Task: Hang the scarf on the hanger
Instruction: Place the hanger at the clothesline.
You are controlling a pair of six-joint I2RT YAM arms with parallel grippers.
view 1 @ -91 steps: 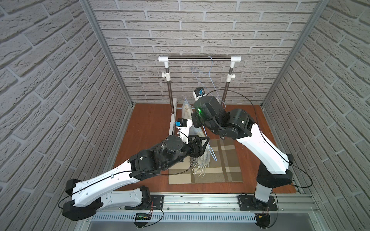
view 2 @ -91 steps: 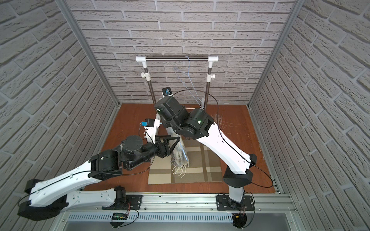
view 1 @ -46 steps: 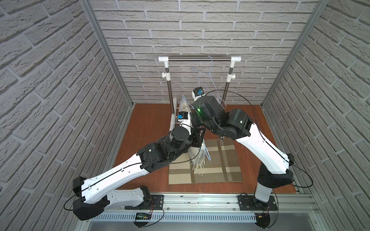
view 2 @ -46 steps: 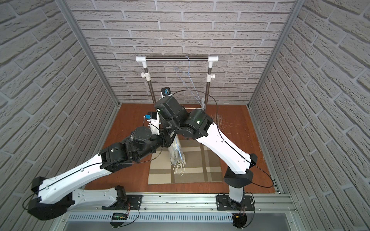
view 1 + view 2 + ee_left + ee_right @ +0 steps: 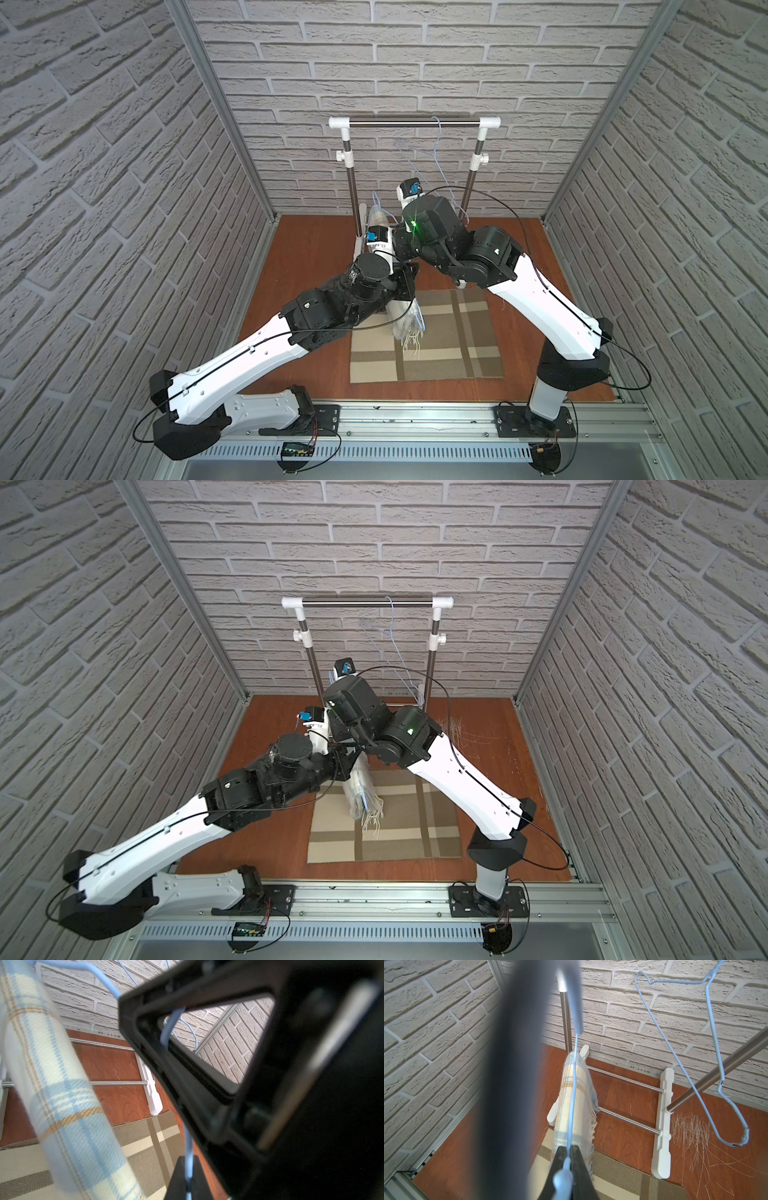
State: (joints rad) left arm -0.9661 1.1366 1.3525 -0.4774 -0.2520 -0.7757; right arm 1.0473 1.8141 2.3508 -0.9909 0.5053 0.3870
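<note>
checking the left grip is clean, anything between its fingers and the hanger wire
Nothing visible: the left gripper is shut straight on the blue hanger wire, with the scarf hanging apart from its fingers.

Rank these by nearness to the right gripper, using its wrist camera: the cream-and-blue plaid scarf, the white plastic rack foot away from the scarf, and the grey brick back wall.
1. Cream-and-blue plaid scarf: draped on the pale-blue wire hanger that the right gripper is shut on.
2. White plastic rack foot: low, to the scarf's right.
3. Grey brick back wall: behind that foot.
</note>
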